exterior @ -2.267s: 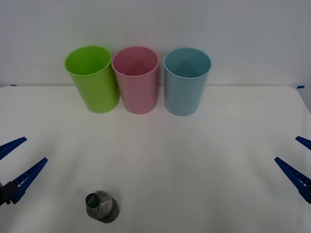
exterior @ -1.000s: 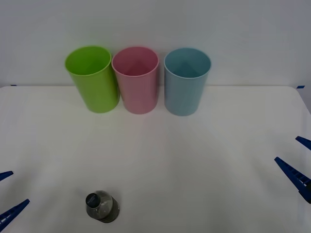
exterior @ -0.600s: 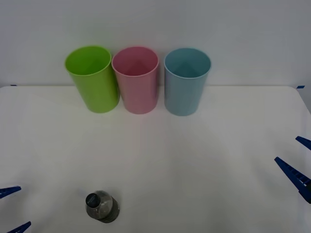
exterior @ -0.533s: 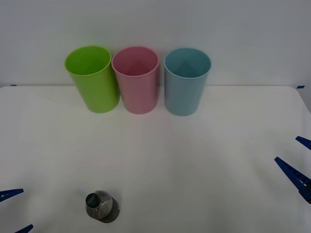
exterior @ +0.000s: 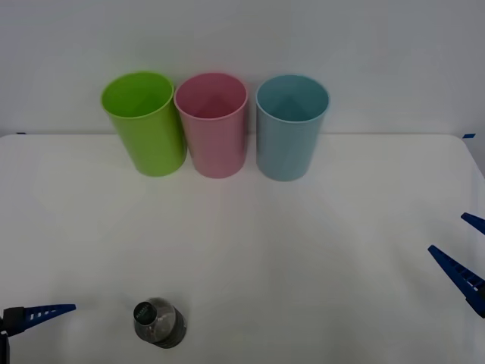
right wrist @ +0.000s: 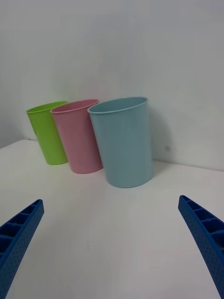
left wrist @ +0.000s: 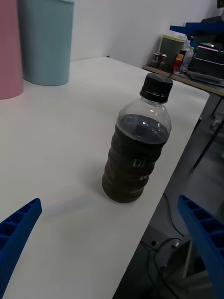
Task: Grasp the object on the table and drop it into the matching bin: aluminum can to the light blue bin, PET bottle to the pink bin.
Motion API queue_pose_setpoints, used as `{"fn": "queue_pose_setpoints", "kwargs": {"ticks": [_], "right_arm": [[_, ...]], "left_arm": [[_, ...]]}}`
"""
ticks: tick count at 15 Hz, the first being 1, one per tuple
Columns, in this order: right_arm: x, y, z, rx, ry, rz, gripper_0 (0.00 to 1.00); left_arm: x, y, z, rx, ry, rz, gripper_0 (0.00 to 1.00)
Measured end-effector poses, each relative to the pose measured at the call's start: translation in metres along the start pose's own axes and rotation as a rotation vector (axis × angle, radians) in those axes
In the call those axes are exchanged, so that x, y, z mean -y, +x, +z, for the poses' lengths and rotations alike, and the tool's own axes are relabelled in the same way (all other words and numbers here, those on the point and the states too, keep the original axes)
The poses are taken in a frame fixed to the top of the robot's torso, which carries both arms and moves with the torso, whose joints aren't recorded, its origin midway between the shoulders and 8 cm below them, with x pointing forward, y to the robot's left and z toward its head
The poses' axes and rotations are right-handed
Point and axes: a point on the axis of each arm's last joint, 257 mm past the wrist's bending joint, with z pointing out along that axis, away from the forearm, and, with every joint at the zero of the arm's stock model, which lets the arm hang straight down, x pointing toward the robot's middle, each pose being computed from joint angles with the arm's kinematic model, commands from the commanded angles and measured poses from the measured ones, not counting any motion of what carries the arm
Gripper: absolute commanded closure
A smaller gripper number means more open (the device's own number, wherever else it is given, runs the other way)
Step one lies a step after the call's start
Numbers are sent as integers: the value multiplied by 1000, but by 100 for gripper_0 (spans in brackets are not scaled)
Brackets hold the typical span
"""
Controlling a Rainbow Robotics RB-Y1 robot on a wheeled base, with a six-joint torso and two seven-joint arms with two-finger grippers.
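Front view: the white surface [exterior: 318, 250] carries three tall cups in a row along its far edge, lime green cup [exterior: 144, 121] at far left, the pink bin [exterior: 212, 123] in the middle and the light blue bin [exterior: 291, 125] to its right, standing close together; what shows of their insides looks empty. At the near left the PET bottle [exterior: 158, 322] stands upright on its base, black cap on, dark liquid filling its lower part, well apart from the bins. The left gripper [exterior: 34, 313], which two seconds ago sat farther up the left edge with both fingers spread toward the middle, has since dropped to the near-left corner and turned in, so it now lies level with the bottle and just to its left. Its wrist camera shows the bottle [left wrist: 137, 149] centred between two wide-open blue fingers [left wrist: 16, 231], nothing gripped. That reads as the approach nearly lined up, with the closing reach yet to come before any carry to the pink bin. The right gripper [exterior: 462, 254] has not moved from the right edge, fingers apart and empty.
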Motion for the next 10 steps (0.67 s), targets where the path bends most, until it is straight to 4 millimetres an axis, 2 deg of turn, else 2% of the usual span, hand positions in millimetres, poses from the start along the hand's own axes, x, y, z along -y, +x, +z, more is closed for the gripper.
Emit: {"fn": "queue_pose_setpoints", "kwargs": {"ticks": [10], "right_arm": [[0, 0, 0, 0, 0, 0, 0]], "left_arm": [[14, 11, 64, 36, 50, 51, 0]]}}
